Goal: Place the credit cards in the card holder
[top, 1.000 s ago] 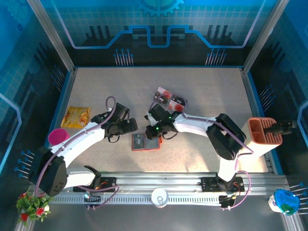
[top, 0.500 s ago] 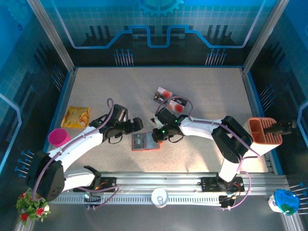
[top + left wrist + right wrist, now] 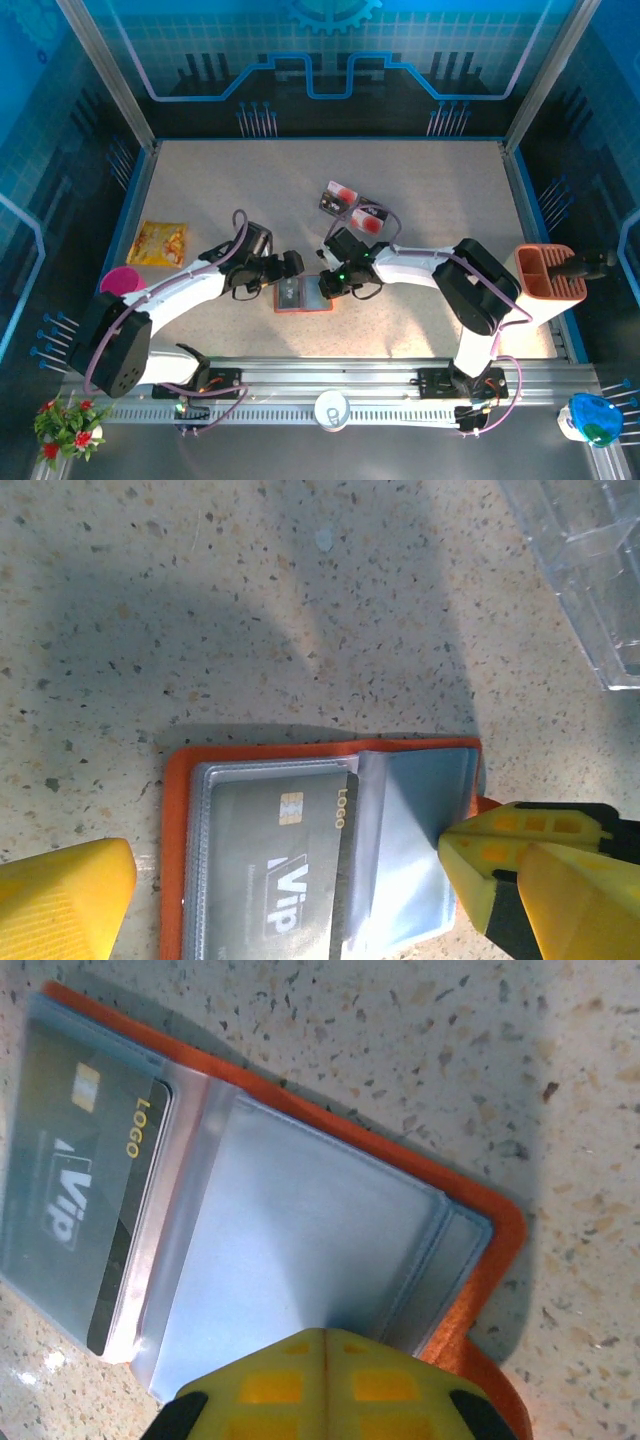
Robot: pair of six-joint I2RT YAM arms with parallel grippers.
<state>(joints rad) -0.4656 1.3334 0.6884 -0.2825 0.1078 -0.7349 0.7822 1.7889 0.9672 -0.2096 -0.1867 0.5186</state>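
1. Hovering low over the open card holder (image 3: 303, 296) in the middle of the table (image 3: 450, 180), both hands had closed in on it, one from each side.
2. The left hand (image 3: 288, 266) was spread wide. In its wrist view the yellow fingers (image 3: 60, 900) stood on either side of the holder's orange cover (image 3: 172, 860) and gripped nothing.
3. The right hand (image 3: 325, 1360) was pressed together, its tips down at the edge of the grey-blue pocket (image 3: 300, 1230). Whether a leaf of that pocket was nipped between them could not be made out.
4. One VIP card (image 3: 90, 1170) sat in the clear sleeve on the other half. Four credit cards (image 3: 340, 197) (image 3: 369, 213) lay in a clear plastic tray just beyond the right arm, apart from the holder.
5. The step in hand looked like readying the empty pocket, with the task partly done: one card in, at least two to go.
6. The next move would bring the left hand on to the holder. A flat card in a tray needs a careful pinch at its edge, and the holder must be kept from sliding when the card goes in.
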